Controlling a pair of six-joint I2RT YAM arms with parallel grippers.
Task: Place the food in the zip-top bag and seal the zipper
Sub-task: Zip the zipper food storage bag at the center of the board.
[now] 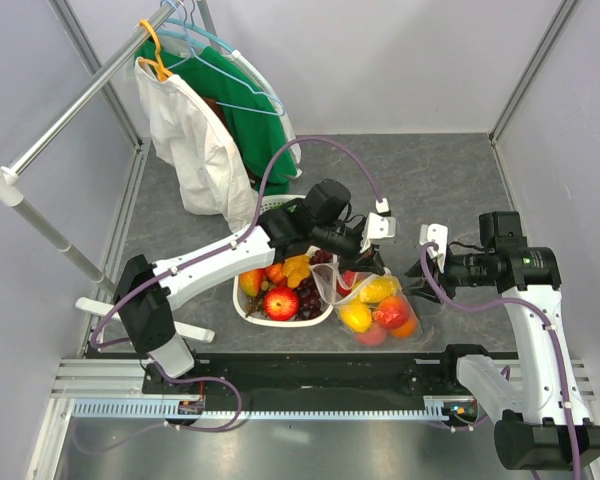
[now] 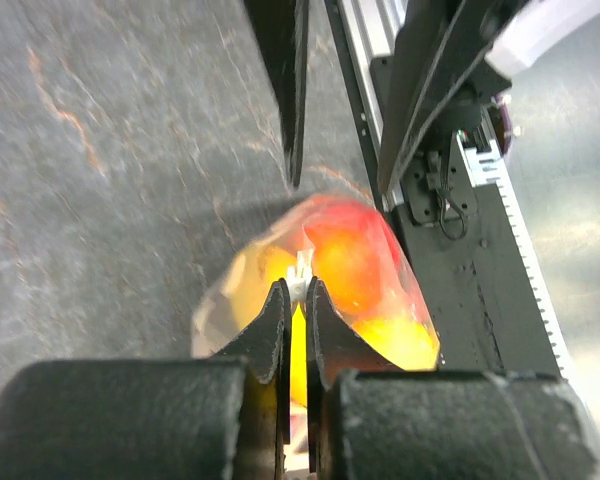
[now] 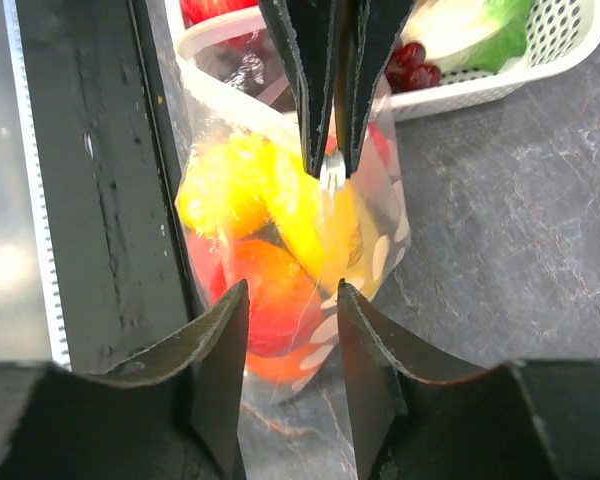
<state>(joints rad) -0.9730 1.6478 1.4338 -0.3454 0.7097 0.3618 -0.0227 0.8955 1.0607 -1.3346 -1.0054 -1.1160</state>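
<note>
The zip-top bag (image 1: 382, 306) stands right of the basket, holding red, orange and yellow fruit (image 1: 377, 290). My left gripper (image 1: 374, 263) reaches over the basket and is shut on the bag's top edge strip (image 2: 301, 274); the fruit glows through the bag (image 2: 340, 262) below it. My right gripper (image 1: 418, 270) is open just right of the bag. In the right wrist view its fingers (image 3: 220, 340) flank the dotted bag (image 3: 280, 240) without touching, and the left gripper (image 3: 330, 165) pinches the edge above. More food, a red apple (image 1: 281, 301) and grapes (image 1: 308, 297), lies in the basket.
The white slotted basket (image 1: 248, 312) sits left of the bag, and above it in the right wrist view (image 3: 545, 45). A clothes rail with hangers and white and green garments (image 1: 205, 135) stands back left. A black base rail (image 1: 310, 370) runs along the near edge.
</note>
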